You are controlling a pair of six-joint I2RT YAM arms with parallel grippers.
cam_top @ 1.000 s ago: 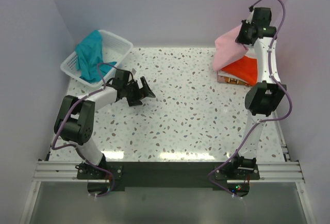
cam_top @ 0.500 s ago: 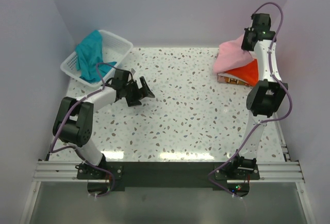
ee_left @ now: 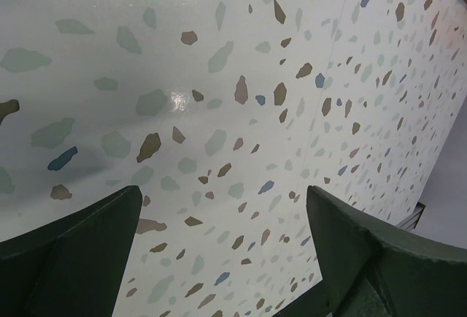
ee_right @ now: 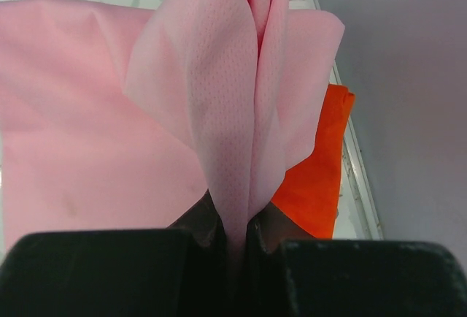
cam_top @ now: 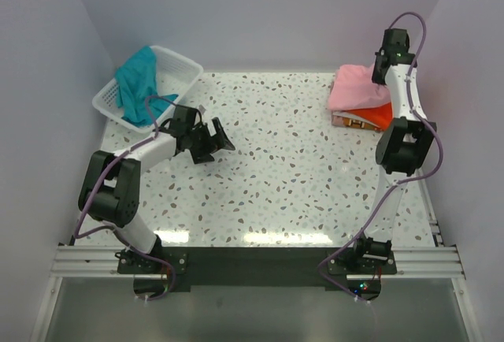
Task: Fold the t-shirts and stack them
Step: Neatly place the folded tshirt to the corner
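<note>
Up at two o'clock on the speckled table [cam_top: 299, 169], the right gripper [ee_right: 235, 233] pinches a raised ridge of the fine-mesh pink t-shirt [ee_right: 87, 149], which is draped over the folded orange t-shirt [ee_right: 314, 178]. The left gripper [ee_left: 222, 237], spread wide and holding nothing, hangs at nine o'clock. At ten o'clock the crumpled teal t-shirt [cam_top: 138, 82] lies in the lattice basket [cam_top: 185, 70].

Bright, soft light from overhead, with faint shadows. The table [cam_top: 299, 169] throws white glare at 6 o'clock in the top view and 11 o'clock in the left wrist view. The weave of the pink t-shirt [ee_right: 95, 149] is sharp; the right gripper [ee_right: 237, 242] at 6 o'clock is near black.
</note>
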